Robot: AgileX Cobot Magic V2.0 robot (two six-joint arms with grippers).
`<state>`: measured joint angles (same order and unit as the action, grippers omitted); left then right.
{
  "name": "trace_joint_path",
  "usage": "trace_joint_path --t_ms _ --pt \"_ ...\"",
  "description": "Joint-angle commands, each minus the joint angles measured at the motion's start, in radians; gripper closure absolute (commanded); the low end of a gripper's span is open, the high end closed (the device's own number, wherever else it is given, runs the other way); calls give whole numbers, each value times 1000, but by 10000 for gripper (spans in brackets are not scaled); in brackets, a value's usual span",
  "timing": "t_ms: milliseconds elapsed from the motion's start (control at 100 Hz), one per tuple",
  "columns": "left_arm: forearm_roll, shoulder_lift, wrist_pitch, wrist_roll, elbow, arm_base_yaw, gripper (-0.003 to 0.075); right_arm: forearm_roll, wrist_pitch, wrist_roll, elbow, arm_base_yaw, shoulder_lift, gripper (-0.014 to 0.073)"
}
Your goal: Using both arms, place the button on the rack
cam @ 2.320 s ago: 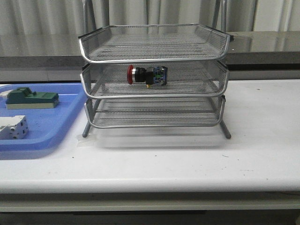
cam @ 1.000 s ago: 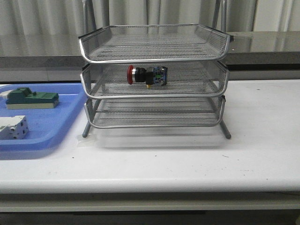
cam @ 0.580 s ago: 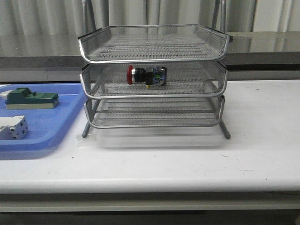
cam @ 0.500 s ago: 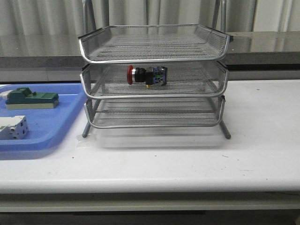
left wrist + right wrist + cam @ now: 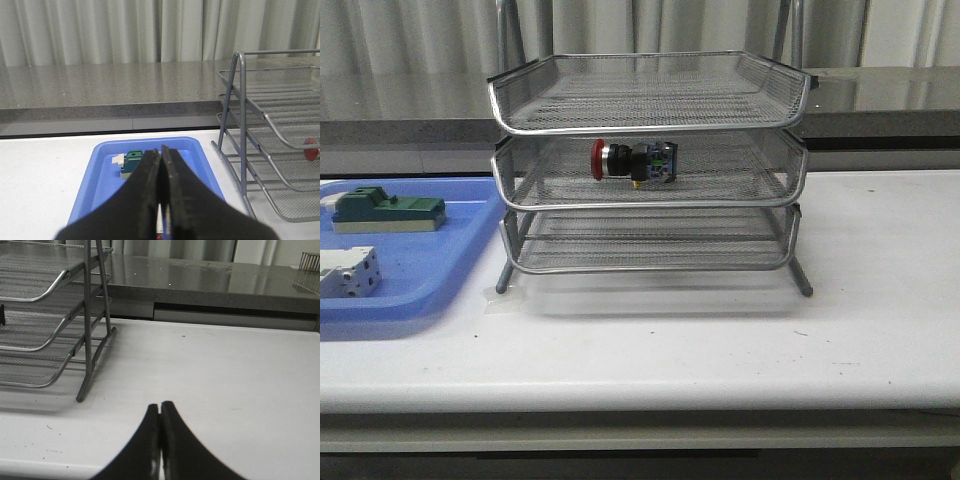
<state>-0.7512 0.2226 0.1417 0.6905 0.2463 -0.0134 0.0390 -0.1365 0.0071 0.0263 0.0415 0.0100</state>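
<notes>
The button (image 5: 633, 161) is lying on its side in the middle tier of the 3-tier rack (image 5: 650, 165), its red cap pointing toward the blue tray (image 5: 420, 280) and its contact block toward the rack's centre; in the left wrist view only the red cap is showing, at the edge of the frame. Neither arm is appearing in the front view. The left end effector (image 5: 161, 200) is being held with its fingers pressed together and nothing between them, above the blue tray where a green block (image 5: 388, 211) and a white terminal block (image 5: 347, 272) are sitting. The right end effector (image 5: 160, 440) is likewise fully closed and empty, poised over bare table (image 5: 880, 300) beside the rack's leg. The placement is judged to be done, so the step in hand is being read as a retreat. To do it well, both arms are best being kept clear of the rack's wire legs and protruding tray rims, since a knock could be rolling the button on the mesh, and the fingers are best being left closed so nothing is snagged.
</notes>
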Motion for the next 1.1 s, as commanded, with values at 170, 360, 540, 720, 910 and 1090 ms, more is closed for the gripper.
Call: trace_joint_path --t_ms 170,360,540,720,910,1090 --pt "-15 9 -58 -6 27 -2 741 11 86 1 2 -6 17 651" --pt "-15 9 -58 -6 27 -2 741 11 86 1 2 -6 17 651" --pt "-15 9 -58 -6 27 -2 741 11 86 1 2 -6 17 651" --pt "-15 9 -58 -6 27 -2 741 11 86 1 2 -6 17 651" --pt "-15 9 -81 -6 27 -2 741 11 86 1 2 -6 17 651" --pt "-15 9 -81 -6 27 -2 741 11 86 1 2 -6 17 651"
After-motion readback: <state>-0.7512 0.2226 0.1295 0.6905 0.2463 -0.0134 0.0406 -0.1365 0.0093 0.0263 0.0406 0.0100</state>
